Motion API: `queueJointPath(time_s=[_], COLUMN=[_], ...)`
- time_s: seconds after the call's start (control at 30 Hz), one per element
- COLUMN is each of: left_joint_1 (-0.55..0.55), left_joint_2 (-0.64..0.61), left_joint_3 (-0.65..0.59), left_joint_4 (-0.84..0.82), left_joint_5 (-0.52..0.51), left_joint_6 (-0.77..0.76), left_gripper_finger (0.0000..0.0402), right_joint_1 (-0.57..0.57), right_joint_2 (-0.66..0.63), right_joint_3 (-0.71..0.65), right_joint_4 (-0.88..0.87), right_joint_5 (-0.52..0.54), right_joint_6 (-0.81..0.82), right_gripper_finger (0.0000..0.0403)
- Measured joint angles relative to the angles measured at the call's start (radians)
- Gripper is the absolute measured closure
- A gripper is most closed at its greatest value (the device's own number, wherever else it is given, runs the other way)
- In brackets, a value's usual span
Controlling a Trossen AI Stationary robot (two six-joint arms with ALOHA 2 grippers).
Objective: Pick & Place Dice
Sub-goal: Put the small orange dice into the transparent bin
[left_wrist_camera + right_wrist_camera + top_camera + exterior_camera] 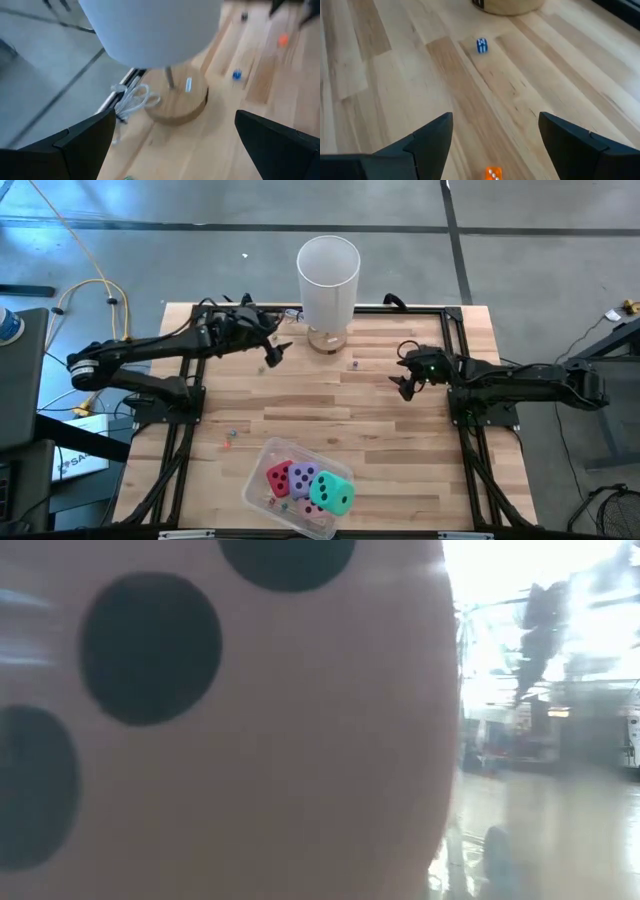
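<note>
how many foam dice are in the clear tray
4: red die, purple die, teal-green die, and pink die, mostly hidden beneath them, all in the tray at the table's near edge.

I see the surface point(380, 395) as pale planked wood, smooth and matt; dice point(308, 482) look soft foam; container point(262, 478) clear plastic.

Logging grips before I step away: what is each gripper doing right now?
Left gripper: open, holding nothing, near the lamp base.
Right gripper: open, holding nothing, over the table near a small orange die.
</note>
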Motion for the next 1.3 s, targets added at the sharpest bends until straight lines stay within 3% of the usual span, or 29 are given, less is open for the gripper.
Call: queueJointPath(time_s=[0.1,0.8,1.3], left_joint_1=[-0.017,-0.084,-0.097], left_joint_2=[0.021,-0.022,-0.022], left_joint_3=[0.000,0.000,0.000], left_joint_4=[0.044,0.000,-0.078], left_joint_5=[0.000,-0.004,-0.004], left_joint_6=[-0.106,-0.078,-0.323], left_gripper_finger=[0.0002,0.0002,0.0002], right_joint_1=[0.000,0.000,0.001], right_joint_2=[0.000,0.000,0.000], right_joint_3=[0.000,-0.001,-0.001], right_joint_4=[-0.012,-0.144,-0.181], right_joint_5=[0.017,-0.041,-0.064], right_joint_6=[0.016,0.178,0.208], right_gripper_finger=[0.0118,0.0118,0.0118])
